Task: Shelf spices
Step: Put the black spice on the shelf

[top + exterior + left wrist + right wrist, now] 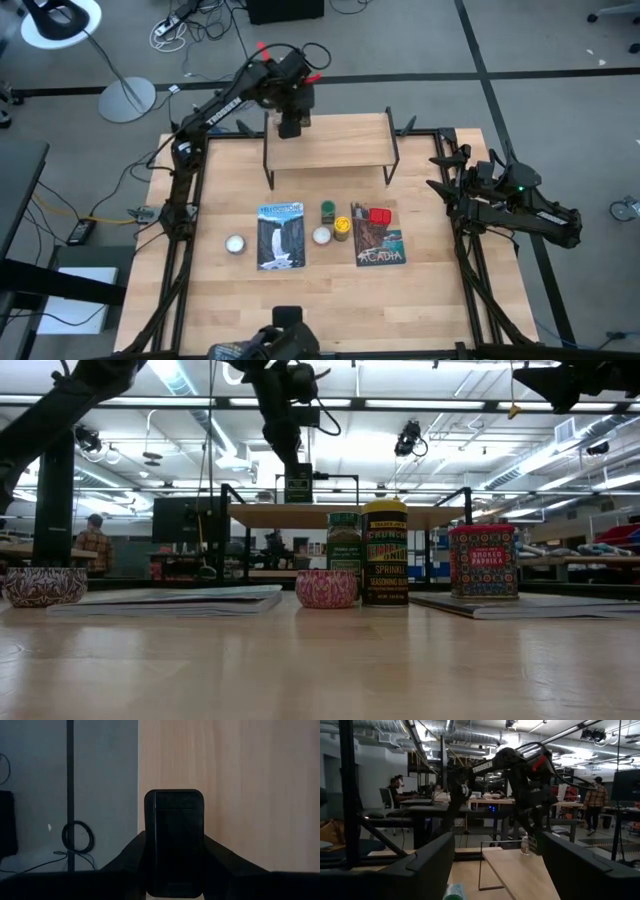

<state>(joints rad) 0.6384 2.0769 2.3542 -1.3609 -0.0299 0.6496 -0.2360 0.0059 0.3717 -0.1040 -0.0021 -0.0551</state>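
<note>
This is a robotics lab in a large open industrial hall. Exposed ducts and pipes (470,732) run under the ceiling with strip lights (420,403). People sit at desks with monitors (407,790) beyond the table (330,310), and cables (185,30) trail over the grey floor (540,60).

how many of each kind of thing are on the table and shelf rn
spice containers: 4 (red tin, green jar, yellow-capped jar, dark tin in left gripper)
picture books: 2
round patterned tins: 2
shelf: 1
total: 9
</note>
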